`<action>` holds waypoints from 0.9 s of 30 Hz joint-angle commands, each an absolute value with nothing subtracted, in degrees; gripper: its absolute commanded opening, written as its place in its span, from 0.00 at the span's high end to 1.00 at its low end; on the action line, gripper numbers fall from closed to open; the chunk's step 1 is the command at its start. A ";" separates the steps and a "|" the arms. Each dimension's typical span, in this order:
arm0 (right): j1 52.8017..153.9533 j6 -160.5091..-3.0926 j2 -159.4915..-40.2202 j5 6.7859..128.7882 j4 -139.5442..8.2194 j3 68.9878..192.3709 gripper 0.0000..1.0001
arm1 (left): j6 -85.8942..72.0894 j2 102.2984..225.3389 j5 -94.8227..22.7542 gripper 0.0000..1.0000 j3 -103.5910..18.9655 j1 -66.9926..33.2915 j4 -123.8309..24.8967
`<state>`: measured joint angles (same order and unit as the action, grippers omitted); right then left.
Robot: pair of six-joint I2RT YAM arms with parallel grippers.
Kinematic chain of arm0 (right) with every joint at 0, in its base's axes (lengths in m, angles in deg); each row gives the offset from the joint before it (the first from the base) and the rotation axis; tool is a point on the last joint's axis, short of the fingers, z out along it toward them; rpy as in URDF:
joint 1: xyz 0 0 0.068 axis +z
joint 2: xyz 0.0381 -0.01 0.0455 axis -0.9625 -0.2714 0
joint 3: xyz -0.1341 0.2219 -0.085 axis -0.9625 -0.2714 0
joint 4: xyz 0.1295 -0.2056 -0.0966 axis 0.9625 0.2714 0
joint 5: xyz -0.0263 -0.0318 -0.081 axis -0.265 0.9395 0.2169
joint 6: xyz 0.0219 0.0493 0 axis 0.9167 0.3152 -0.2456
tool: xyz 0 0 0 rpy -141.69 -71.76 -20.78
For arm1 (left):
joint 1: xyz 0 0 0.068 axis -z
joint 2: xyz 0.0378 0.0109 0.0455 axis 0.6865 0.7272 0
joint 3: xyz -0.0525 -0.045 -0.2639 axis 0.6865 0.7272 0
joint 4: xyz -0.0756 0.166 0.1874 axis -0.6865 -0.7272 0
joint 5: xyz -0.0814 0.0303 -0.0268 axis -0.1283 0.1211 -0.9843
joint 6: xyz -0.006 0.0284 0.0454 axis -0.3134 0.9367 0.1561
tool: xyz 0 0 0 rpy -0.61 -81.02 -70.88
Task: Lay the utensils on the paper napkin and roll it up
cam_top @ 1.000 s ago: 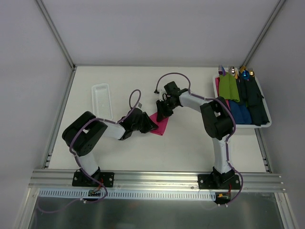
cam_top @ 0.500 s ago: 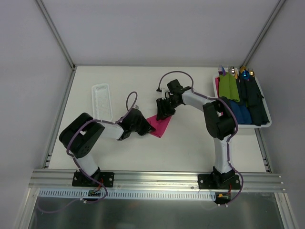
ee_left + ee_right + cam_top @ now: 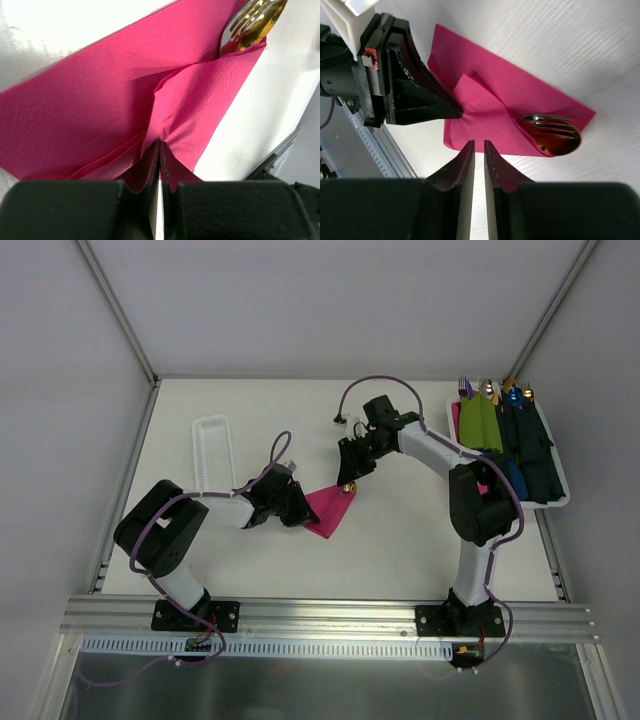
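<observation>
The magenta paper napkin lies folded over on the table between the two arms. The gold utensils poke out of its far corner; fork tines and a spoon bowl show there, also seen in the left wrist view as gold utensils. My left gripper is shut on a pinched fold of the napkin at its left edge. My right gripper hangs above the napkin's far corner, its jaws a narrow gap apart and empty, behind the roll.
A white tray at the right edge holds green, blue and navy napkin rolls with utensil tips. A narrow white tray lies at the back left. The left gripper's black body sits close by.
The right gripper opened, let go of the napkin and rose. The left gripper shut on the napkin and pulled it slightly left and nearer. The gold tips now show.
</observation>
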<state>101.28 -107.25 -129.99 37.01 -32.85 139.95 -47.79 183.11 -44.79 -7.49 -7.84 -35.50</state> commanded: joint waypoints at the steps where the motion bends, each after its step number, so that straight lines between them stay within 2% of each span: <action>1: 103.69 -107.78 -128.02 34.47 -30.31 139.24 0.85 | -42.08 185.53 -45.79 1.00 -7.23 -8.11 -44.19; 7: 107.64 -106.63 -131.27 36.31 -30.31 138.63 0.89 | -41.64 185.18 -45.53 1.00 -7.41 -8.11 -44.45; 19: 109.23 -105.49 -140.67 43.96 -29.17 139.59 0.95 | -40.94 181.14 -43.68 1.00 -6.27 -8.11 -44.54; 22: 109.32 -105.05 -142.17 45.19 -28.47 140.12 0.96 | -40.06 178.60 -43.42 0.96 -5.48 -8.11 -44.36; 27: 109.49 -104.09 -142.96 46.07 -27.85 140.21 0.96 | -39.01 168.43 -41.93 0.81 -3.02 -8.11 -42.17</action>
<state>108.97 -103.64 -139.85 38.96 -30.07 140.39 -41.69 175.17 -43.96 -4.56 -7.82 -40.76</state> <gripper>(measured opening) 0.040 0.168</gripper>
